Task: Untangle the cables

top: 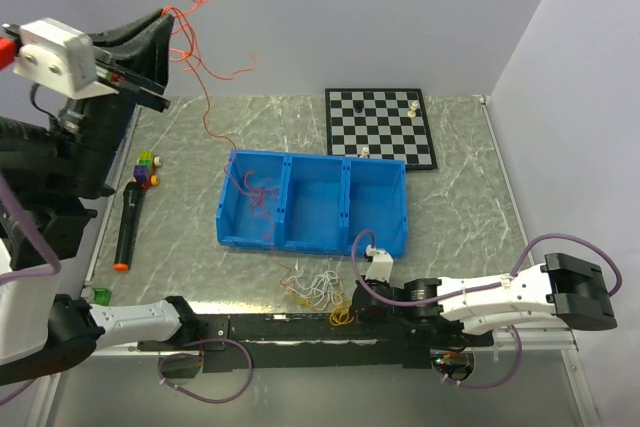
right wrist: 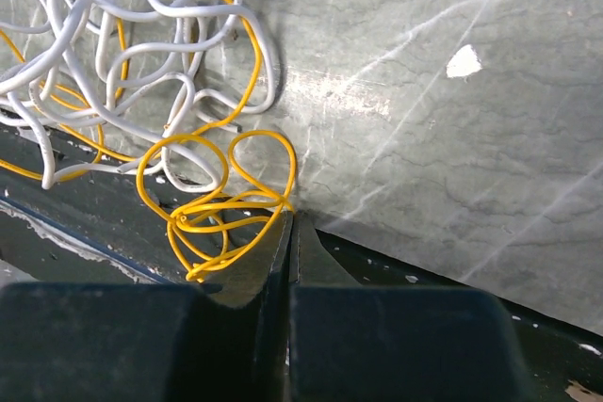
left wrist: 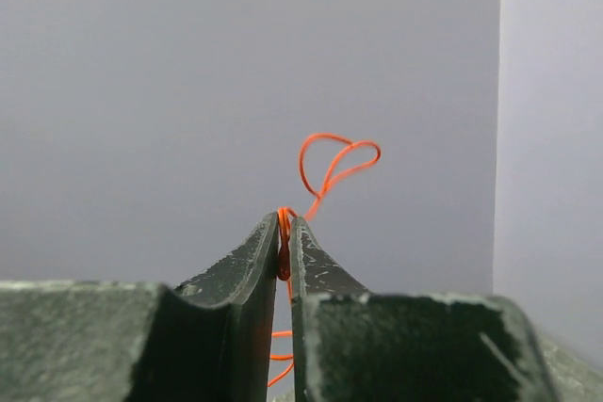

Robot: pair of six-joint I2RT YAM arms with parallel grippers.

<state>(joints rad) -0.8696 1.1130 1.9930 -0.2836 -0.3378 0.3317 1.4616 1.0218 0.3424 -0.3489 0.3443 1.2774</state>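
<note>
Orange cable (left wrist: 330, 162) is dangling from the left fingers' (left wrist: 236, 270) thin pinch, risking slipping free if they slacken; right fingers (right wrist: 254, 270) are pressing together beside the yellow cable (right wrist: 212, 209).

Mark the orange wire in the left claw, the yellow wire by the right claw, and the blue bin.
orange wire (left wrist: 283, 242): left wrist view, pinched stretch below the loop.
yellow wire (right wrist: 203, 214): right wrist view, its bunched loops.
blue bin (top: 320, 239): top external view, near wall.
</note>
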